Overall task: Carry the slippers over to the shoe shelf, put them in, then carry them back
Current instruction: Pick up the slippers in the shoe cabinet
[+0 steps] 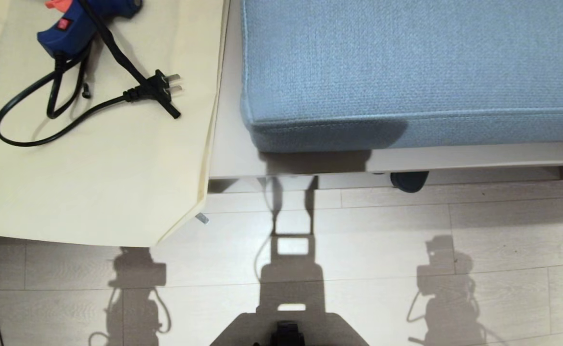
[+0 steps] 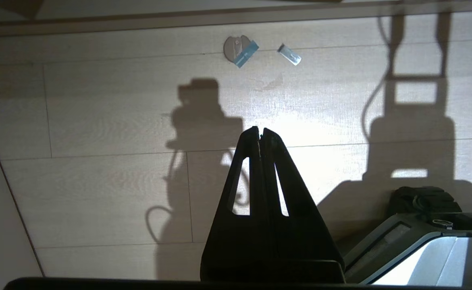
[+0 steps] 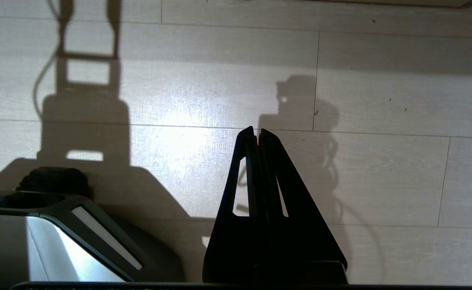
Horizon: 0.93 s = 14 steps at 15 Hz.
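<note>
Both claws, left (image 2: 260, 131) and right (image 3: 256, 131), closed, no lettering legible.

Bright light from behind, crisp robot shadows on floor (image 1: 502, 230) (glare patches), sharp focus

Home living room, blue upholstered sofa (image 1: 406, 72), pale wood-plank floor (image 1: 382, 240), glue gun (image 1: 86, 21) on side table (image 1: 93, 182)

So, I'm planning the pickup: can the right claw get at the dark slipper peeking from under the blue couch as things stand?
Probably not yet. The right claw is shut, above bare floor, and the slipper is mostly tucked under the couch's pale base, only its toe showing.
</note>
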Available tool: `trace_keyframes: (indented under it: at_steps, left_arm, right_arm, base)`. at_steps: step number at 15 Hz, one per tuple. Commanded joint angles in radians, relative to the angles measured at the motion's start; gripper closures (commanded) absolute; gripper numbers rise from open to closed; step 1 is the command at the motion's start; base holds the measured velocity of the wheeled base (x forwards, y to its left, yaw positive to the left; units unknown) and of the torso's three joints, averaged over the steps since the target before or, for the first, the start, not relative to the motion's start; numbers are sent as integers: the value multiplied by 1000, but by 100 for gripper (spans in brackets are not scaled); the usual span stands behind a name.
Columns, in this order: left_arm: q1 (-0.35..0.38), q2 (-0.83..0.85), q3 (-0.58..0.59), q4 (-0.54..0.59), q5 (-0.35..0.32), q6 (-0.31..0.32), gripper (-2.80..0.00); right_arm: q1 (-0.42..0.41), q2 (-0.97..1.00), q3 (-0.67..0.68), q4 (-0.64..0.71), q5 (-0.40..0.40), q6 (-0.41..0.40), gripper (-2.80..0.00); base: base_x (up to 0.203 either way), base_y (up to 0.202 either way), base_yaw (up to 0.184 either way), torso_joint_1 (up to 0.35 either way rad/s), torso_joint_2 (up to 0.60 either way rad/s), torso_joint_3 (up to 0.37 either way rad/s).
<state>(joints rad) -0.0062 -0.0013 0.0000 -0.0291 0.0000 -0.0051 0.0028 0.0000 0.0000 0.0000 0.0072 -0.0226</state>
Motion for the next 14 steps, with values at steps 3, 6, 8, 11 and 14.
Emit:
trace_keyframes:
  at_steps: [3, 6, 8, 11, 14]
  left_arm:
    - [0, 1, 8, 0, 0, -1, 0]
    - [0, 1, 8, 2, 0, -1, 0]
    - [0, 1, 8, 2, 0, -1, 0]
    - [0, 1, 8, 0, 0, -5, 0]
    - [0, 1, 8, 0, -2, -4, 0]
  right_arm:
    - [0, 0, 0, 0, 0, 0, 0]
    - [0, 0, 0, 0, 0, 0, 0]
    - [0, 1, 0, 0, 0, 0, 0]
    - [0, 1, 0, 0, 0, 0, 0]
    - [0, 0, 0, 0, 0, 0, 0]
  base:
    - [0, 0, 0, 0, 2, -130]
    - [0, 0, 0, 0, -1, -13]
    - [0, 0, 0, 0, 0, 0]
    - [0, 0, 0, 0, 0, 0]
    - [-30, 0, 0, 1, 1, 1]
